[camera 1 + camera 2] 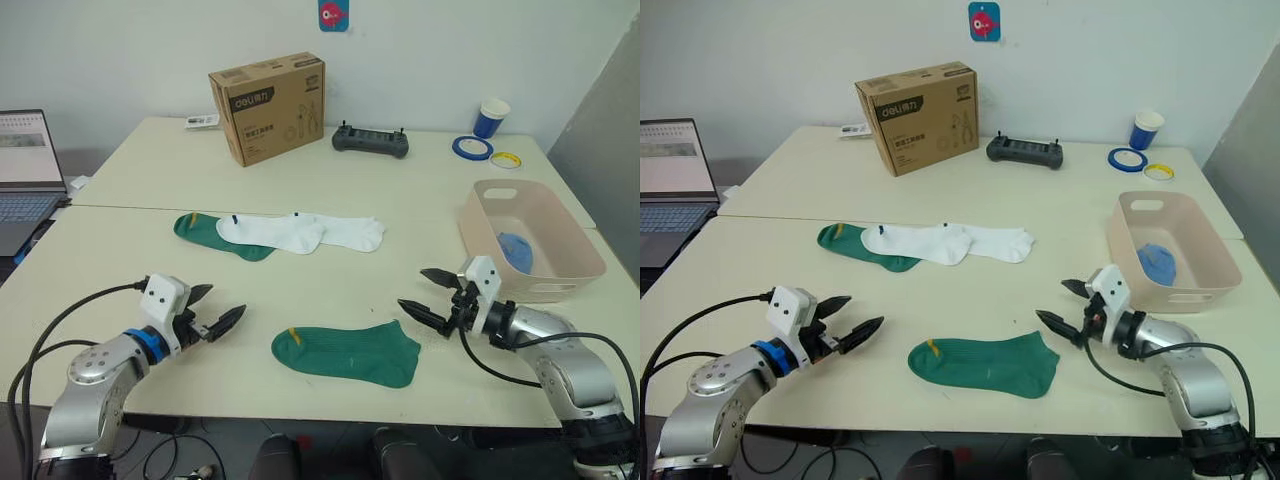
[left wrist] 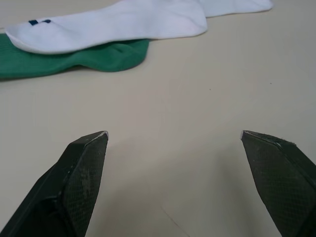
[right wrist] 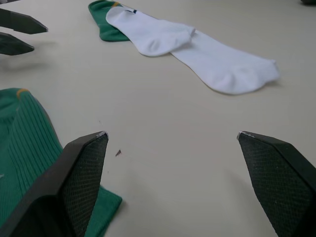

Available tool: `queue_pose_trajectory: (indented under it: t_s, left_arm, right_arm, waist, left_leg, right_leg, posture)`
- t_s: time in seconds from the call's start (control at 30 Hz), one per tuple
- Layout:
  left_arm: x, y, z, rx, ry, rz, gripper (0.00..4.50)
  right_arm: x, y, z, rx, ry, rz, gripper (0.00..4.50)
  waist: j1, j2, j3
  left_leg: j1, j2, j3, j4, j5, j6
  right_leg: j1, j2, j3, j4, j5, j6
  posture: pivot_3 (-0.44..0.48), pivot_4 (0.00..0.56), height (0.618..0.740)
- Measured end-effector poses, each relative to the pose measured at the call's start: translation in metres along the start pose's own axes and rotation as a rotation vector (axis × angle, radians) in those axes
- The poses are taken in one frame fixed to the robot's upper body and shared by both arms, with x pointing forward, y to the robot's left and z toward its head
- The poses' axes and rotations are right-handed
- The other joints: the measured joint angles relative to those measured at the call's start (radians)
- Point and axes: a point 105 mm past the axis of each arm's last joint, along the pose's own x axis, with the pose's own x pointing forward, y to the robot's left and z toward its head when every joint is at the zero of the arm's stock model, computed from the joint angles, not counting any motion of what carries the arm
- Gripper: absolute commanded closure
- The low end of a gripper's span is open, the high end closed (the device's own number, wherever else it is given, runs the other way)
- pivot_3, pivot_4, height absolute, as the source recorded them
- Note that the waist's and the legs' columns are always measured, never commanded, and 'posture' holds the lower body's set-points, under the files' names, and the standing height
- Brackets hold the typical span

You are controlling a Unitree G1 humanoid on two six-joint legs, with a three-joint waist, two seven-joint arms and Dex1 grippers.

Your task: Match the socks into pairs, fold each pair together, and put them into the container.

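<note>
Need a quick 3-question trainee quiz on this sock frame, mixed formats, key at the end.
1. True or false: the container already holds something blue.
2. Which sock lies between the left gripper and the right gripper? A) white B) green C) blue
3. Fill in: the far green sock is partly covered by a ____ sock.

Key
1. True: a blue bundle sits inside.
2. B, the near green sock.
3. White: the white sock overlaps it.

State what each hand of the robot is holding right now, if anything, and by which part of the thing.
Nothing is held. The left hand and the right hand are both open and hover over bare table, on either side of the near green sock.
</note>
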Motion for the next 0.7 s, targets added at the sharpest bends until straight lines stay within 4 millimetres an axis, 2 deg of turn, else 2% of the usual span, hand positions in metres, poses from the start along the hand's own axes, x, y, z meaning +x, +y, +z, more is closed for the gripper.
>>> queue_pose_trajectory:
  t_s: [0.1, 0.2, 0.37, 0.47, 0.57, 0.7]
  left_arm:
    - [0.022, 0.01, 0.014, 0.063, -0.015, 0.0, 0.02]
    - [0.042, 0.012, 0.015, 0.109, 0.008, -0.02, 0.02]
    - [0.067, 0.016, 0.002, 0.115, 0.064, -0.013, 0.02]
    - [0.083, 0.019, 0.008, 0.116, 0.062, 0.006, 0.02]
    - [0.087, 0.021, 0.007, 0.103, 0.07, 0.011, 0.02]
    - [0.093, 0.021, 0.007, 0.071, 0.083, 0.008, 0.88]
  right_arm:
    - [0.01, 0.003, 0.019, -0.042, -0.014, 0.044, 0.0]
    - [0.017, 0.007, 0.033, -0.075, -0.026, 0.068, 0.0]
    - [0.022, 0.009, 0.031, -0.067, -0.021, 0.063, 0.0]
    - [0.025, 0.013, 0.029, -0.057, -0.024, 0.066, 0.0]
    - [0.024, 0.018, 0.021, -0.04, -0.011, 0.074, 0.0]
    - [0.024, 0.017, 0.02, -0.046, -0.009, 0.067, 0.0]
  waist:
    - [-0.001, 0.0, 0.0]
    - [-0.001, 0.0, 0.0]
    - [0.0, 0.0, 0.0]
    - [0.003, 0.0, 0.0]
    - [0.003, 0.0, 0.0]
    - [0.003, 0.0, 0.0]
  left_leg:
    - [0.0, 0.0, 0.0, 0.0, 0.0, 0.0]
    - [-0.001, 0.0, 0.0, -0.001, 0.0, 0.0]
    - [-0.003, 0.0, -0.001, -0.003, 0.0, 0.0]
    - [-0.003, 0.0, -0.002, -0.002, 0.0, 0.0]
    - [-0.003, 0.0, -0.002, 0.0, 0.0, 0.0]
    - [-0.003, 0.0, -0.002, 0.001, 0.0, 0.0]
  right_leg:
    - [0.0, 0.0, 0.0, 0.0, 0.003, 0.005]
    - [-0.001, 0.001, 0.0, -0.001, 0.004, 0.005]
    - [-0.002, 0.002, -0.001, -0.001, 0.005, 0.002]
    - [-0.002, 0.003, -0.001, 0.0, 0.005, 0.003]
    - [-0.001, 0.002, 0.0, 0.0, 0.004, 0.004]
    - [-0.001, 0.002, -0.001, 0.0, 0.005, 0.007]
  posture:
    - [0.0, 0.15, 0.74]
    - [0.0, 0.15, 0.74]
    - [0.0, 0.15, 0.74]
    - [0.0, 0.15, 0.74]
    - [0.0, 0.15, 0.74]
    - [0.0, 0.15, 0.74]
